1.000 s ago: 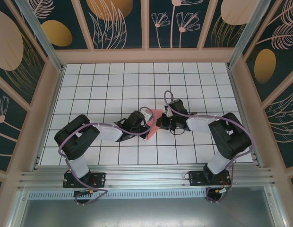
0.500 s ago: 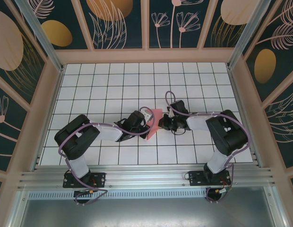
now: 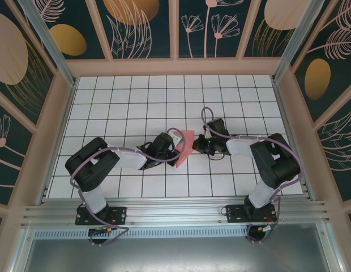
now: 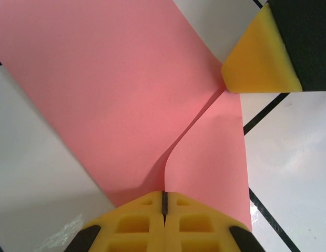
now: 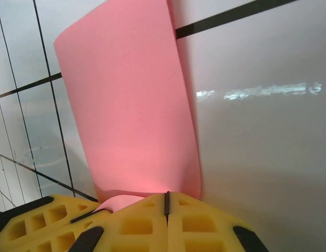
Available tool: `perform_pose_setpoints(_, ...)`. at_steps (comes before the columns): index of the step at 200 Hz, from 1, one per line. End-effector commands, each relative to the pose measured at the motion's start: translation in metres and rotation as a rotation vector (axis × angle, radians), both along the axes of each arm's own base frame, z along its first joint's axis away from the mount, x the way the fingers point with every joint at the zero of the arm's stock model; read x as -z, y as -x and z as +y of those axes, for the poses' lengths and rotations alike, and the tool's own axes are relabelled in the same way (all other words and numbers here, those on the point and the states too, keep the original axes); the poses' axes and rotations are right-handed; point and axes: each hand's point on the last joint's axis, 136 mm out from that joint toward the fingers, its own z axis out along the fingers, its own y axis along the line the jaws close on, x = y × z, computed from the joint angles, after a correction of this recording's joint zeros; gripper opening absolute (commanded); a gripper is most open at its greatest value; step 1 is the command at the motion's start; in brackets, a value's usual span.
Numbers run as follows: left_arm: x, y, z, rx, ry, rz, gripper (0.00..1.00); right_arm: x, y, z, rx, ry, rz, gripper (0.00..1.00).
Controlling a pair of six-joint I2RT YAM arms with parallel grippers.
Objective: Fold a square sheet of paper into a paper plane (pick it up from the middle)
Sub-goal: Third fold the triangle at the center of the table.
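- Right gripper [image 5: 166, 206] has backed slightly toward frame right in the top view, jaws closed on the square sheet of paper [image 3: 185, 141].
- Left gripper [image 4: 164, 203] hasn't moved, jaws closed, pinching the sheet's opposite edge.
- Sheet is at frame centre, part-folded; probably being pulled taut for a crease.

The left gripper [image 4: 164, 198] pinches the near edge of the pink paper [image 4: 110, 100], its yellow fingers pressed together. A second yellow fingertip [image 4: 260, 58] touches the paper's far edge above the white gridded table [image 4: 294, 157].
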Motion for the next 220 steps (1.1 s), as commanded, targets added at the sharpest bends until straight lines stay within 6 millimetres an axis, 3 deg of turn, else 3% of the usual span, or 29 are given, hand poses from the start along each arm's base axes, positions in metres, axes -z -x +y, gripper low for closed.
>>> perform_pose_setpoints(1, 0.022, 0.008, 0.016, 0.003, -0.087, 0.048, 0.0, 0.022, 0.005, -0.009, 0.004, 0.059, 0.043, 0.03)
perform_pose_setpoints(21, 0.022, 0.008, 0.016, -0.001, -0.088, 0.049, 0.0, 0.034, 0.008, -0.014, 0.013, 0.09, 0.078, 0.03)
perform_pose_setpoints(45, 0.023, 0.008, 0.017, -0.004, -0.09, 0.05, 0.0, 0.032, 0.006, -0.018, 0.024, 0.121, 0.076, 0.03)
perform_pose_setpoints(80, 0.022, 0.008, 0.018, -0.015, -0.091, 0.051, 0.0, -0.01, -0.003, -0.004, -0.004, 0.047, -0.016, 0.03)
perform_pose_setpoints(109, 0.024, 0.008, 0.019, -0.023, -0.092, 0.055, 0.0, -0.029, 0.01, 0.018, -0.067, -0.021, -0.039, 0.03)
perform_pose_setpoints(130, 0.023, 0.007, 0.019, -0.023, -0.093, 0.054, 0.0, -0.025, 0.021, 0.031, -0.089, -0.03, -0.03, 0.03)
perform_pose_setpoints(180, 0.024, 0.009, 0.019, -0.017, -0.094, 0.056, 0.0, -0.01, 0.034, 0.038, -0.08, -0.049, 0.004, 0.03)
perform_pose_setpoints(220, 0.027, 0.008, 0.021, -0.021, -0.104, 0.059, 0.0, 0.008, 0.038, 0.035, -0.069, -0.042, 0.023, 0.03)
